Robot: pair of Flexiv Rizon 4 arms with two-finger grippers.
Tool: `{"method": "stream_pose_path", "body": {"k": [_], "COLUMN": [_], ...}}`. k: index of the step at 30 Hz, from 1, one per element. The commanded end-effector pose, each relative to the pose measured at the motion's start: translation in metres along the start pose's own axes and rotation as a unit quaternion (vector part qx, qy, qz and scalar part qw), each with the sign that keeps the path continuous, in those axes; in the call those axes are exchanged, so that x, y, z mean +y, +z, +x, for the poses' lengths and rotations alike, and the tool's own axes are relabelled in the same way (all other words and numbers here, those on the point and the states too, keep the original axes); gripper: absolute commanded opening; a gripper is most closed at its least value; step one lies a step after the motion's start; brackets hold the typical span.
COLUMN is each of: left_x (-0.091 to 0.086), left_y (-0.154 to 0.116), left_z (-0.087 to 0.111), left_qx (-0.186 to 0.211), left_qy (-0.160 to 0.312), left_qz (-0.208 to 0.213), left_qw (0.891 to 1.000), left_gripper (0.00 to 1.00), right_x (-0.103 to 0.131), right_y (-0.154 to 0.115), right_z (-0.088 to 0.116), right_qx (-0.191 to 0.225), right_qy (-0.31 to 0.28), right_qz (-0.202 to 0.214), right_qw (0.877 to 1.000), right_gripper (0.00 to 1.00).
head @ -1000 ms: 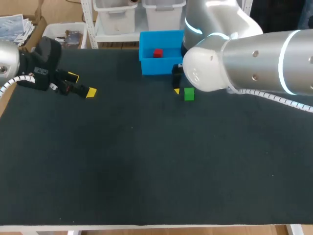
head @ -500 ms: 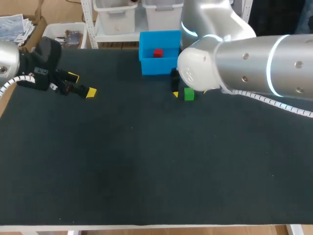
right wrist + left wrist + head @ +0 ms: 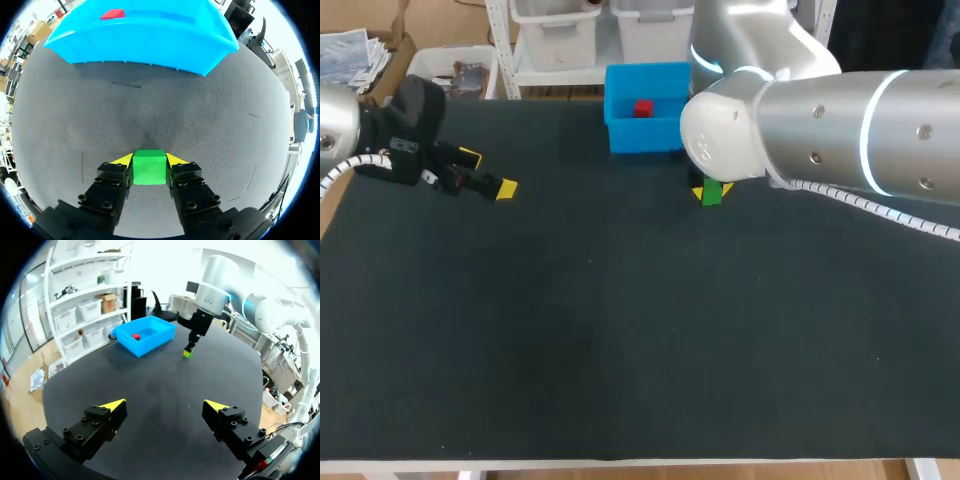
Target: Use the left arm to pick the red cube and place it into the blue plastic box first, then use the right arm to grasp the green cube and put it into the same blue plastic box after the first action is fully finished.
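Right gripper (image 3: 149, 161) pinches the green cube (image 3: 149, 169); the red cube (image 3: 642, 108) already lies in the box (image 3: 630, 136), so only carrying green over remains.

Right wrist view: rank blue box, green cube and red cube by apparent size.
1. blue box
2. green cube
3. red cube, though it lies farther off, so the cubes' real sizes may match.

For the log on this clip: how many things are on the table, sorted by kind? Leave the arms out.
Boxes: 1, the blue box.
Cubes: 2, the red cube inside the box and the green cube outside it.
Total: 3.
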State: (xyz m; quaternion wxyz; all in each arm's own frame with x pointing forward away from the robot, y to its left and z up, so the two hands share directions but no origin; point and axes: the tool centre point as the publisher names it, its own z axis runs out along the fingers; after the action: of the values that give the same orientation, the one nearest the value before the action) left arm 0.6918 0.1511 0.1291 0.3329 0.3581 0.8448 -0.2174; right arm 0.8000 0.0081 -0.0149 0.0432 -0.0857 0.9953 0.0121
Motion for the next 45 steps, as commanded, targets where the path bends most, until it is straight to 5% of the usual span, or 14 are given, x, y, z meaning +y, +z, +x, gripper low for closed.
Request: {"method": "stream_pose_path", "body": {"k": [1, 23, 35, 45], "left_x": [0.001, 0.001, 0.001, 0.001], "left_y": [-0.001, -0.001, -0.001, -0.001], "left_z": [0.003, 0.003, 0.003, 0.003], "left_qx": [-0.007, -0.007, -0.007, -0.007], "left_qy": [0.002, 0.002, 0.002, 0.002], "left_qz": [0.003, 0.003, 0.003, 0.003], "left_qw": [1.000, 1.000, 1.000, 1.000], "left_gripper": [1.00, 1.00, 1.00, 1.00], "right_x": [-0.001, -0.014, 0.003, 0.015], "right_y": [-0.003, -0.116, -0.128, -0.135], "right_z": [0.000, -0.009, -0.020, -0.027], "right_qx": [0.001, -0.122, -0.231, -0.287], "right_qy": [0.000, 0.020, 0.015, 0.005], "right_qz": [-0.001, 0.001, -0.077, -0.087], "right_qw": [1.000, 0.992, 0.970, 0.954], "right_gripper": [0.00, 0.00, 0.00, 0.00]}}
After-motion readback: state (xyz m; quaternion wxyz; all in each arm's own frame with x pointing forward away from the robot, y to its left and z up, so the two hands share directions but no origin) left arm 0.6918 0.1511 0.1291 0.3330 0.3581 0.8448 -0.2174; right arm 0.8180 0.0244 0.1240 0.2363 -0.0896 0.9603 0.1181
